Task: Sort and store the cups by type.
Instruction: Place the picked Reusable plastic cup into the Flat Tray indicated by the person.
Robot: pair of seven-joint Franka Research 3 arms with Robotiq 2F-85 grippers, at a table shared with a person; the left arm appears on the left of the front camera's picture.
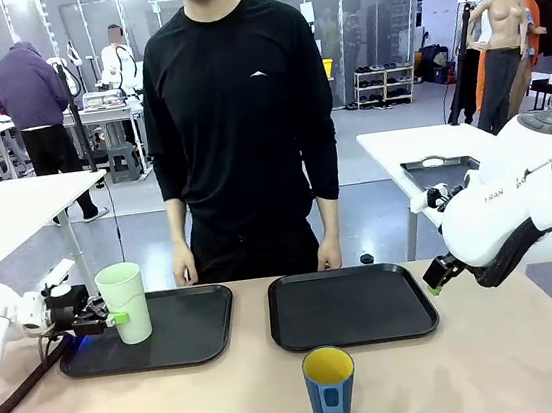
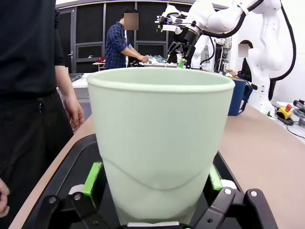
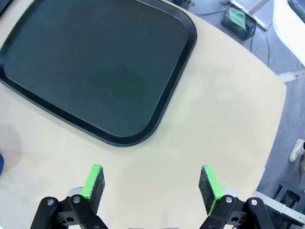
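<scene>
Starting at the near table edge: the dark blue mug (image 1: 329, 386) stands upright, apart from both trays, handle facing the robot's side. It's likely stiff, heavier and chip-prone, so you take it across the rim wall. Farther back, the mint tumbler (image 1: 124, 301) stands upright on the left tray (image 1: 197, 342), with the left gripper (image 1: 113, 318) pads flanking its base. Just bracketing, not clamped. It's thin plastic, probably light, slick and flexy; squeeze low and gently. The right gripper (image 3: 152, 183) hangs wide open, empty, beside the right tray (image 1: 352, 304). A person (image 1: 240, 120) stands beyond.
</scene>
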